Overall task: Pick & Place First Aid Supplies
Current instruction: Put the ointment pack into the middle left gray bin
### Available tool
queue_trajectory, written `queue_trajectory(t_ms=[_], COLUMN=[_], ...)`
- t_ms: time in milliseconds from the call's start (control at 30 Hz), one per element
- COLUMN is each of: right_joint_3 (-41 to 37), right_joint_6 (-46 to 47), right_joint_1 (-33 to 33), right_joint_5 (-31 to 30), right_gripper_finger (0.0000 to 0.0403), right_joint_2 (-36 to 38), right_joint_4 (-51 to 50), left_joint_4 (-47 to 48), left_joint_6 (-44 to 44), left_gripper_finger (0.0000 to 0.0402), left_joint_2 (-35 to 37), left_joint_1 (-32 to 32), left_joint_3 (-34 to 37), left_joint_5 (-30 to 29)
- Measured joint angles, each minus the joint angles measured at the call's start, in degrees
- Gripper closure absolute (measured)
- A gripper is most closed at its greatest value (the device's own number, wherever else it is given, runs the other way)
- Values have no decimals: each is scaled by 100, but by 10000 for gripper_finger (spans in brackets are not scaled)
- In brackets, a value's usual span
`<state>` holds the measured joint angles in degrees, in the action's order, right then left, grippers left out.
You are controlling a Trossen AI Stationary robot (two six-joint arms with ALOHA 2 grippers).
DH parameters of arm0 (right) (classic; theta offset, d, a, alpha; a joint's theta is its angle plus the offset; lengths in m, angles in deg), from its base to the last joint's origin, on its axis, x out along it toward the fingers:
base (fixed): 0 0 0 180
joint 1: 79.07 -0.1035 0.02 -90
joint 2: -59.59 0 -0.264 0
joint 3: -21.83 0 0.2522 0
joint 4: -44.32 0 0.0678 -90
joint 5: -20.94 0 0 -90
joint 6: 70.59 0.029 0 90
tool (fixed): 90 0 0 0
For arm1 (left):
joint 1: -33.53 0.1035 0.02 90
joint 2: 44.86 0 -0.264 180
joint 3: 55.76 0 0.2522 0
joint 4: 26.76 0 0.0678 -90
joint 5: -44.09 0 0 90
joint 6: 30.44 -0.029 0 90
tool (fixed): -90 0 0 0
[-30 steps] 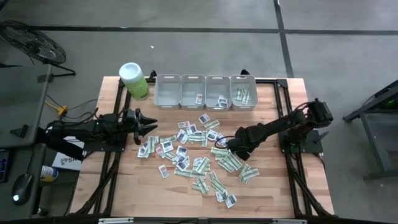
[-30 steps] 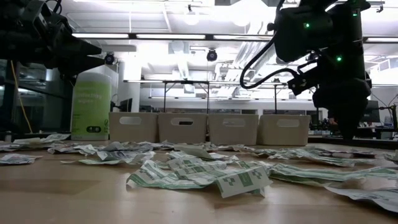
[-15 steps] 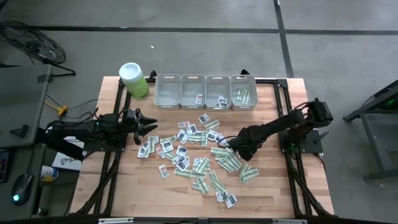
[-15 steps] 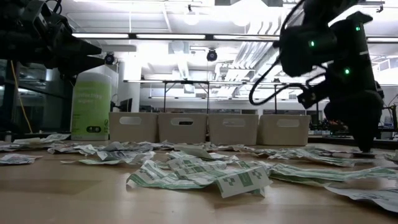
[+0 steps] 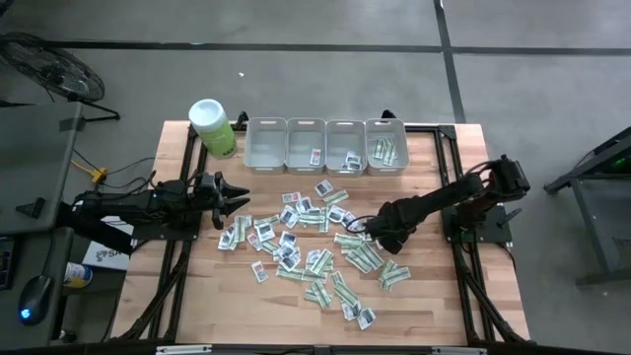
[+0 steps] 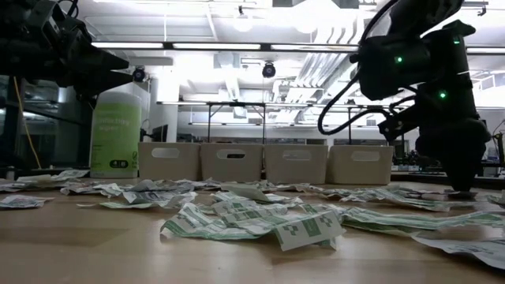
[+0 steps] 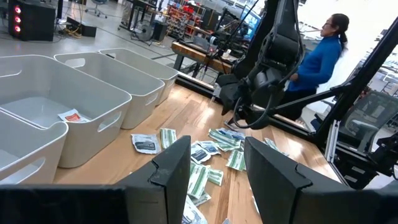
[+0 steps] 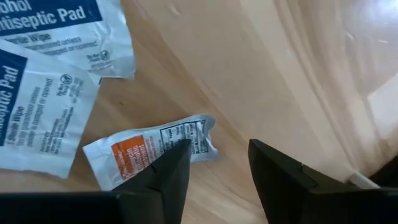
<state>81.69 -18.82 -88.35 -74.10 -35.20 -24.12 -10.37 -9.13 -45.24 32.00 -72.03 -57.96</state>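
Edging rightward, right gripper (image 5: 369, 231) now hangs over orange-printed packet (image 8: 149, 155)

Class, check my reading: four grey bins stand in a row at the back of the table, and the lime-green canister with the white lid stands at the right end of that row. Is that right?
Not quite. The canister stands at the left end of the row, beside the leftmost of the four grey bins, not the right. The high view shows this, and the low view agrees. The rest holds.
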Motion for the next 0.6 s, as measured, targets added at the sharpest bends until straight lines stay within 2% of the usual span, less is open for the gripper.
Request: queue_trajectory(t_ms=[133,600], right_joint_3=[-250,-218], right_joint_6=[-87,-93], right_joint_1=[97,140], right_joint_5=[230,348], right_gripper_finger=[260,330], right_joint_2=[33,29], right_joint_4=[385,460], left_joint_4=[0,1], left_joint_6=[0,1], left_gripper_finger=[252,252], left_joint_2=[1,-1], left_joint_1=[1,1], left_joint_3=[-1,-1], left_joint_5=[0,0])
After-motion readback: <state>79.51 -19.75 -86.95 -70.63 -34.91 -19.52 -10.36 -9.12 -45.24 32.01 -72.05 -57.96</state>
